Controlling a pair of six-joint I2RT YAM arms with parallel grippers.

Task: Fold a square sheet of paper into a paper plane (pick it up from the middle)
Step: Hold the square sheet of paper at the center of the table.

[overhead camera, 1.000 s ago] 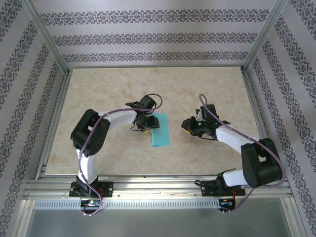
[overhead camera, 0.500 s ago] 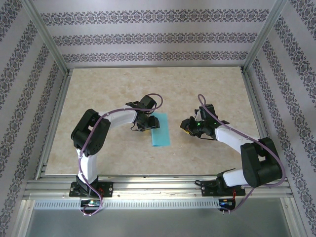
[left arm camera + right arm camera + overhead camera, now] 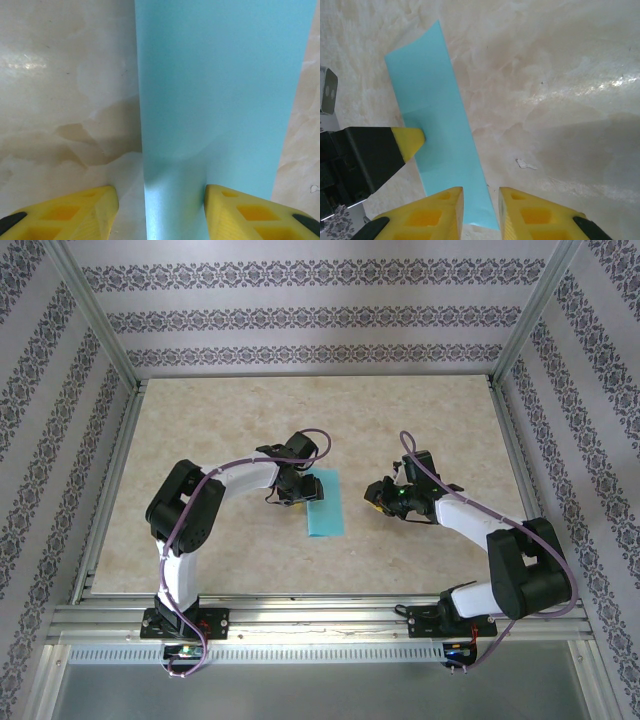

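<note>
- The thin turquoise sheet of paper (image 3: 325, 506), already folded into a long narrow rectangle, lies flat on the beige marble-patterned table (image 3: 200, 430), near the middle and between the two arms.
- The left gripper (image 3: 160, 194) sits low at the strip's far-left part with its jaws apart. One yellow fingertip (image 3: 410, 138) rests on the paper, and the other is over bare table just beside the long edge. Nothing is clamped.
- The right gripper (image 3: 481, 197) hovers near the strip's right side. Its jaws are drawn close, with a narrow gap between them, and they hold nothing. The strip's near end shows just beyond their tips.
- The step in hand looks like the end of the first half-fold: the crease is being pressed flat or the strip steadied before the nose folds.
- The next move probably needs one gripper to pin the strip while the other lifts a corner. Thin paper lying flat gives little edge to catch, so it may slide rather than lift.
</note>
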